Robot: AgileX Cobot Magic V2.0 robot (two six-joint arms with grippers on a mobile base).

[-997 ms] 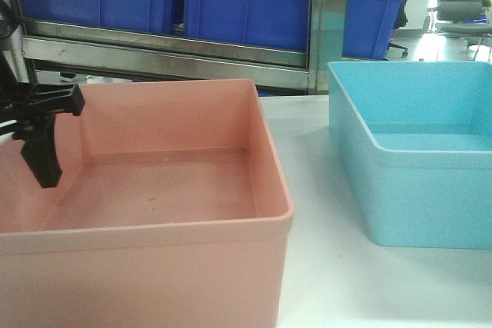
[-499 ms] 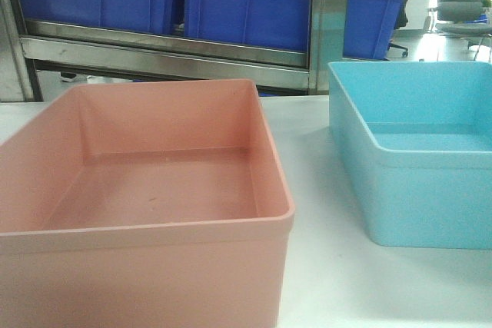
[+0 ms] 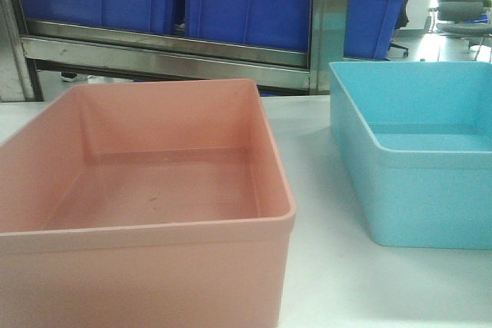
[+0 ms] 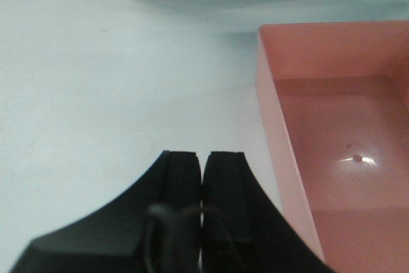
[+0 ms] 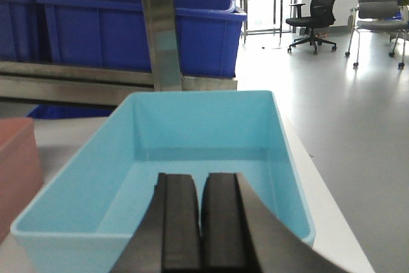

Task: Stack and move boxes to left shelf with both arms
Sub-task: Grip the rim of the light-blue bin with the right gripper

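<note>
Pink box [image 3: 154,266] and blue box [image 3: 430,205] wait unstacked, so the left end effector [image 4: 202,171] and right end effector [image 5: 200,190], both pinched together, likely must spread first.

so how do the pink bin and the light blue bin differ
The salmon pink bin sits left and nearer the front camera; the light blue bin sits right, farther back. The pink bin's floor carries a small speck; the blue bin's looks clean. Both are open-top, upright on the white table, not touching.
</note>
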